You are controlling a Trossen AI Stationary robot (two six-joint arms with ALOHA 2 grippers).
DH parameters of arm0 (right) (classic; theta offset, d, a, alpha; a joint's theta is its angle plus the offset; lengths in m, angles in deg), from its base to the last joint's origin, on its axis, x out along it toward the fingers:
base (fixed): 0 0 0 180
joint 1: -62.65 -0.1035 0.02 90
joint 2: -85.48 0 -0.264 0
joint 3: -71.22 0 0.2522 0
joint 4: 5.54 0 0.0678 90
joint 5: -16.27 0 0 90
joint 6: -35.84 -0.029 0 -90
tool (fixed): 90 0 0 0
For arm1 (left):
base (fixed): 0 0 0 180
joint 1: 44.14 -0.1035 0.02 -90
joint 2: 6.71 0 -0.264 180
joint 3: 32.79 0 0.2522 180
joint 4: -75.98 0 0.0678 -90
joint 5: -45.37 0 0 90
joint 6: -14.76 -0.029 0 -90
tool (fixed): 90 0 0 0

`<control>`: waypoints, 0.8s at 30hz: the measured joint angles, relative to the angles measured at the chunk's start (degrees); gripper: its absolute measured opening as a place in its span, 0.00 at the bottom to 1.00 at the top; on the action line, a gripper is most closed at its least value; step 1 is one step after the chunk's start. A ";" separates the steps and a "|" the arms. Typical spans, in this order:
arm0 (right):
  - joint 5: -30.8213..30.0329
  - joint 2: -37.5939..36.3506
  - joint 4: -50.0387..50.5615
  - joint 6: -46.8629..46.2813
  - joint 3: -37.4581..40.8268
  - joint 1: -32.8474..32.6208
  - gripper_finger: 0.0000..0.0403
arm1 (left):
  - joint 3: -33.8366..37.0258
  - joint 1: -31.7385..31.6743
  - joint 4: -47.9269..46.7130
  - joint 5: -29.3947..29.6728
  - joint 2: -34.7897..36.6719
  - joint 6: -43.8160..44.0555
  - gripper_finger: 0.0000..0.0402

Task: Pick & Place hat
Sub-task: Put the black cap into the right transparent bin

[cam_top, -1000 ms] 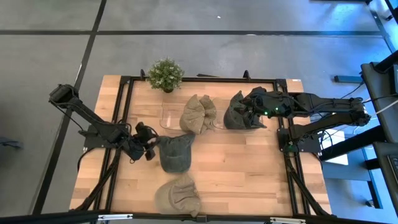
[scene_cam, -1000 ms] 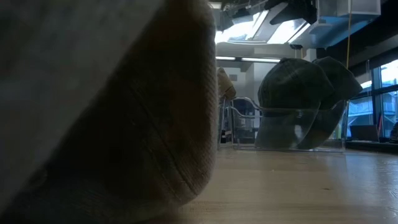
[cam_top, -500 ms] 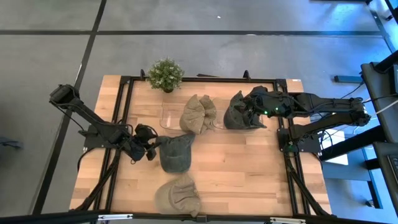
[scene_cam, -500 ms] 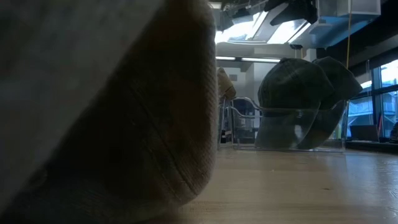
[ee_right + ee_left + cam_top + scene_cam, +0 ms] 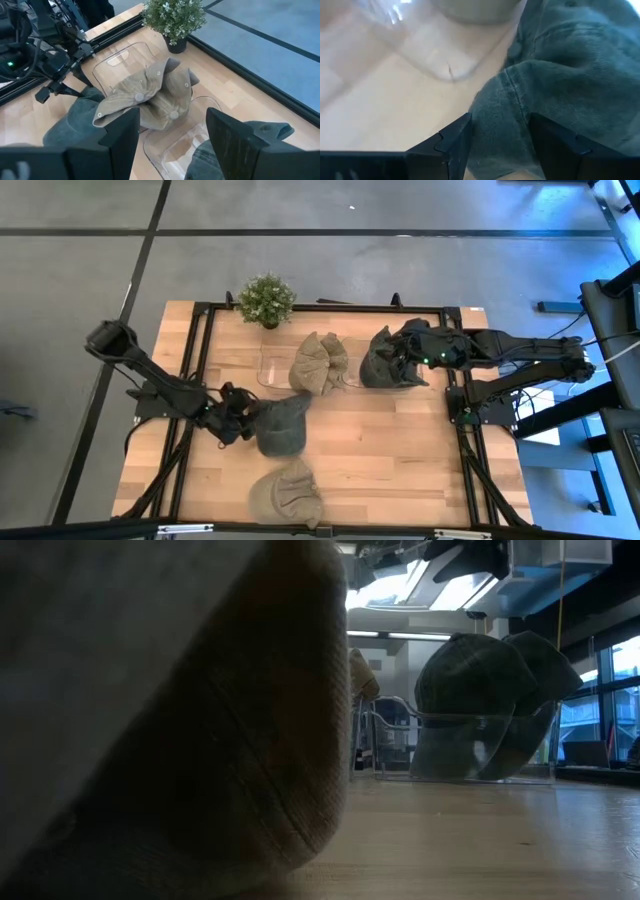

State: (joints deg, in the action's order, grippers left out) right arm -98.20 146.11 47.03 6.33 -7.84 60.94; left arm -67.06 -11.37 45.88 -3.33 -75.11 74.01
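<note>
The left gripper (image 5: 243, 423) is moving low over the table (image 5: 400, 460), with its fingers (image 5: 452, 145) spread apart and nothing pinched yet. In the left wrist view the edge of the grey-green hat (image 5: 560, 85) is seen sitting right in the gap between them, so the fabric is basically already straddled. From above, that hat (image 5: 281, 425) is found just to the gripper's right, toward the table's middle, its crown lying flat and its long axis running roughly from the gripper side out toward the tan hats (image 5: 318, 362) stacked in the clear holder (image 5: 268, 368). So this one clearly belongs to the left arm. The right gripper (image 5: 398, 360) is well apart, hovering over another dark hat (image 5: 378, 365) at the table's far right side, also spread open with nothing held. One more tan hat (image 5: 285, 492) is left at the table's near edge. Probably only a squeeze on the edge is needed next.
</note>
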 joint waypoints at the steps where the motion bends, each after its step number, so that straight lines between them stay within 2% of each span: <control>1: 0.00 0.23 -0.03 0.00 -0.02 0.00 0.57 | 0.00 -0.25 0.00 -1.32 -0.81 1.37 0.48; 5: 0.02 1.55 -0.02 0.01 -0.02 0.00 0.57 | -0.11 -1.76 0.28 -7.42 -4.20 5.90 0.45; 12: 0.12 3.71 0.01 0.15 -0.02 0.00 0.57 | -0.29 -3.31 0.39 -9.83 -7.68 7.42 0.37; 16: 0.50 3.90 0.01 1.44 -0.02 0.00 0.57 | -0.29 -3.32 1.07 -10.56 -8.12 5.03 0.27; 22: 1.77 3.88 0.02 1.54 -0.02 0.00 0.57 | -0.61 -3.30 2.09 -11.64 -8.01 2.41 0.07; 24: 2.10 3.88 0.01 1.54 -0.02 0.00 0.57 | -1.64 -3.30 1.87 -12.99 -7.53 0.13 0.05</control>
State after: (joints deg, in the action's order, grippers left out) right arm -96.10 149.99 47.03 7.87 -7.86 60.94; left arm -68.70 -14.67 47.75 -16.31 -82.64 74.14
